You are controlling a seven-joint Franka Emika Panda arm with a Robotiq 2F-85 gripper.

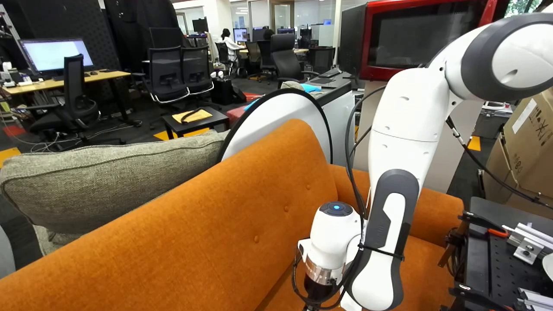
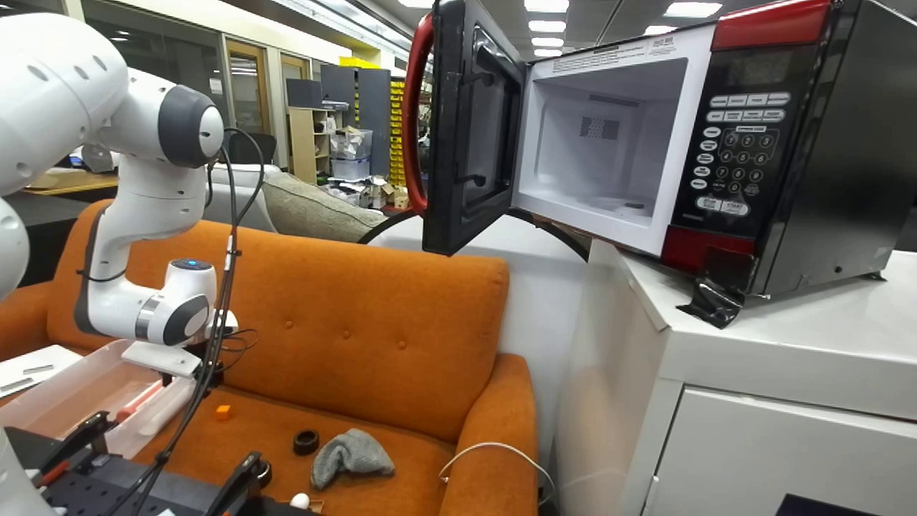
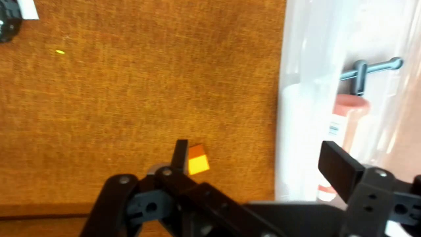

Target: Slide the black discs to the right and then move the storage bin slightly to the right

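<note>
Wrist view: gripper (image 3: pixel 255 156) at the storage bin (image 3: pixel 307 69)
Jaws stand spread, the bin's wall showing between them.

1 bin (image 3: pixel 297 141), 1 orng cube (image 3: pixel 198 160), 1 gry cloth (image 2: pixel 351 457), min 1 blk ring (image 2: pixel 305 448)

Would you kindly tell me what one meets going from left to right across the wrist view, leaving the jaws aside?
Black object cut off by the left edge → tiny yellow fleck → small orange cube → clear plastic storage bin.
</note>
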